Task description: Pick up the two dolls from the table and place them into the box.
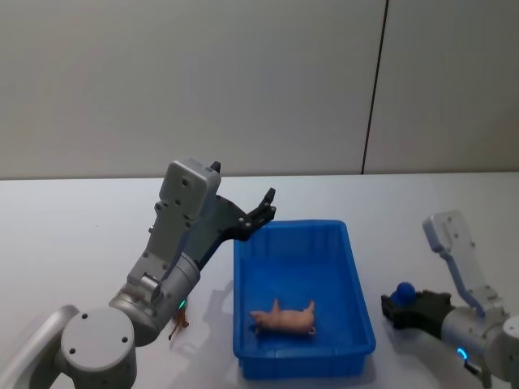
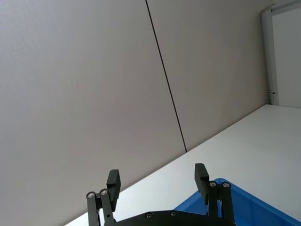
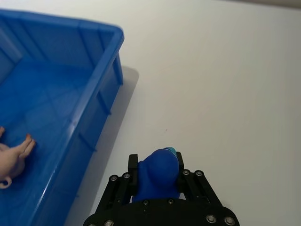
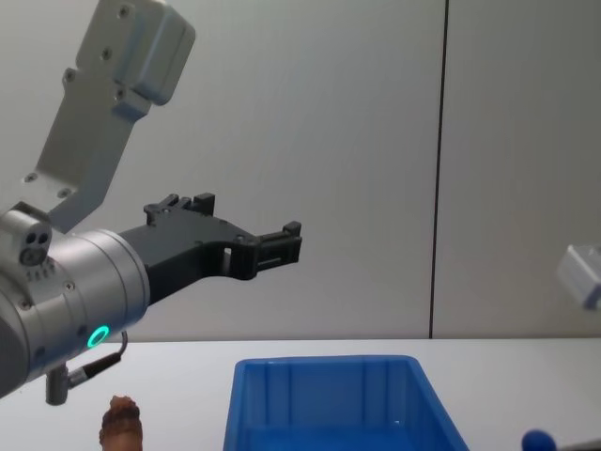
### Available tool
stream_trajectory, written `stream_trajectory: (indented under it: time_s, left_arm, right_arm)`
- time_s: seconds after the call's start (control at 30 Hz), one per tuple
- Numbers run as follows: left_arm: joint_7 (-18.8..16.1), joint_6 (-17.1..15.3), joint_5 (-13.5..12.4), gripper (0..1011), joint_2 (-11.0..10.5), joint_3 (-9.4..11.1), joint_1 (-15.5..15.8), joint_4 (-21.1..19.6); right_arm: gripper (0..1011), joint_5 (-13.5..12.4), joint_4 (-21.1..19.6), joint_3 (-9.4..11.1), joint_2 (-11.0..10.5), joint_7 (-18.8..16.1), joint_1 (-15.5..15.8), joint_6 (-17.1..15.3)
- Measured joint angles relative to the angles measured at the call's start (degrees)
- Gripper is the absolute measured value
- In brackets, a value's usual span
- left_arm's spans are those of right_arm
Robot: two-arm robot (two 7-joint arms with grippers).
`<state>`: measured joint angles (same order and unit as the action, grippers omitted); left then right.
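While pinching the round blue doll (image 3: 157,174) in the right jaws, low over the table (image 1: 81,227) and just right of the blue bin (image 1: 360,288): risks clipping the thick rim if swung across w/o lifting first. Could knock the doll loose or shove the bin sideways. Appears to grip only the lower part, w/ the rounded top poking past the jaws, so may roll out under a jolt. If let go too early, lands on the table outside the wall, not inside. If let go from too high, may bounce off the bin floor or strike the pink pig (image 1: 282,318) lying on its side inside, near the front wall.

Re left jaws: spread wide, empty, held high near the bin's far left corner on the left arm (image 1: 182,235). Could block a high pass from the right, esp. toward the far end.

Re reddish-brown figure (image 1: 178,324): on the table left of the bin, beside the left arm's base, partly hidden. Could get bumped or toppled if approached carelessly.
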<state>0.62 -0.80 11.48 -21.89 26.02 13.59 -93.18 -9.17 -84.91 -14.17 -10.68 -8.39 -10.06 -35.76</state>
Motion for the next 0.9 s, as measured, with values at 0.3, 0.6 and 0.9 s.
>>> stream_trajectory:
  time_s: [0.3, 0.6, 0.9]
  left_arm:
    - [0.0, 0.0, 0.0, 1001, 0.0, 0.0, 0.0, 0.0]
    - [0.0, 0.0, 0.0, 1001, 0.0, 0.0, 0.0, 0.0]
    - [0.0, 0.0, 0.0, 1001, 0.0, 0.0, 0.0, 0.0]
  right_arm:
    - [366, 1.51, -2.98, 0.26, -0.35, 1.08, 0.26, 2.95]
    - [318, 3.98, -6.44, -0.04, -0.15, -0.23, -0.88, 6.11]
    - [275, 5.66, -7.63, -0.94, 0.87, -4.8, -3.32, 7.61]
